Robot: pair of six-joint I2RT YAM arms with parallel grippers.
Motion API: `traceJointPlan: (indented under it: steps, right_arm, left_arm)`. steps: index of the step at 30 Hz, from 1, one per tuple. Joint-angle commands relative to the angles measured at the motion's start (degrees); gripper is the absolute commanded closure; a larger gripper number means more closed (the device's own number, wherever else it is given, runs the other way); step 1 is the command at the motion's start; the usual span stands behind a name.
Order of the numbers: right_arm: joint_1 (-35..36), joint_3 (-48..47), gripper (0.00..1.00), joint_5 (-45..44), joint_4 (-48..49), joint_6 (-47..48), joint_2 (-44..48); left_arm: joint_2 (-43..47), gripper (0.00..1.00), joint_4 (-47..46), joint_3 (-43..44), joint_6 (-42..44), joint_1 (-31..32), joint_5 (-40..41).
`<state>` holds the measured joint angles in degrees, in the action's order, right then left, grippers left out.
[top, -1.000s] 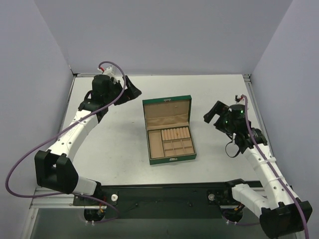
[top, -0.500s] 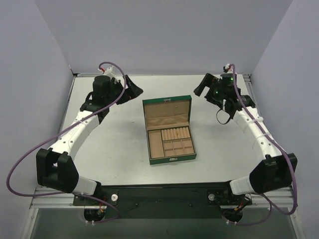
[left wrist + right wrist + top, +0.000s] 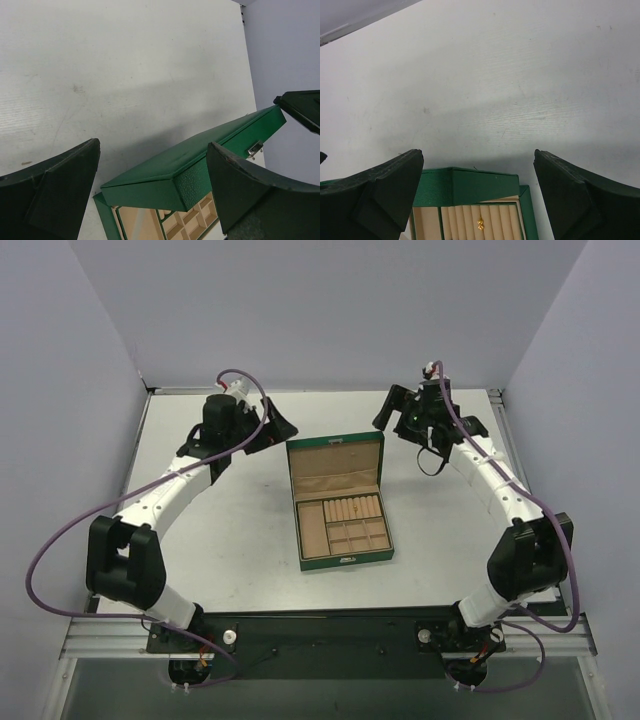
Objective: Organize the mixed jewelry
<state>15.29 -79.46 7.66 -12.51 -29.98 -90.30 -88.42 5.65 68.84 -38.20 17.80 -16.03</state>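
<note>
A green jewelry box (image 3: pixel 346 559) with tan compartments lies open at mid-table, its lid (image 3: pixel 335 465) raised at the far side. A tiny gold piece (image 3: pixel 480 225) of the mixed jewelry sits in the ring rolls (image 3: pixel 353 508); the top view shows it only faintly. My left gripper (image 3: pixel 281 426) hovers open at the lid's far-left corner, facing the lid's green back (image 3: pixel 190 165). My right gripper (image 3: pixel 386 412) hovers open at the lid's far-right corner, looking down over the lid (image 3: pixel 470 185). Neither gripper (image 3: pixel 152 145) (image 3: pixel 479 152) holds anything.
Grey walls close in the table (image 3: pixel 230 530) on the left, right and back. The box's metal clasp (image 3: pixel 255 149) sticks out from the lid edge. The other gripper's finger (image 3: pixel 300 107) shows at the right edge of the left wrist view.
My right arm has swung from the table's right side to the back, stopping by the lid's far-right corner. The left gripper has shifted slightly right toward the lid. Both stayed open.
</note>
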Motion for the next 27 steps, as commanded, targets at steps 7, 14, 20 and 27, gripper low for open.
traceJointPlan:
  steps: [7, 14, 20, 27]
  right_arm:
    - [0.7, -2.8, 0.0, 1.1, -0.6, 1.9, -3.6]
    - [1.3, -1.8, 0.0, 1.2, -1.6, 2.6, -3.7]
    - [1.7, 0.4, 0.0, 1.0, -2.0, 3.2, -2.3]
    - [2.6, 5.6, 0.0, 0.3, -2.0, 3.4, 2.4]
  left_arm:
    - [-1.8, 0.03, -7.4, -1.9, 1.0, 0.1, -2.3]
    - [-2.2, 0.04, -7.7, -3.0, 0.8, 0.1, -2.7]
    - [-1.4, 0.04, -8.7, -5.8, 0.8, 0.7, -3.3]
    - [1.5, 0.06, -9.3, -10.0, 0.1, 2.1, -4.2]
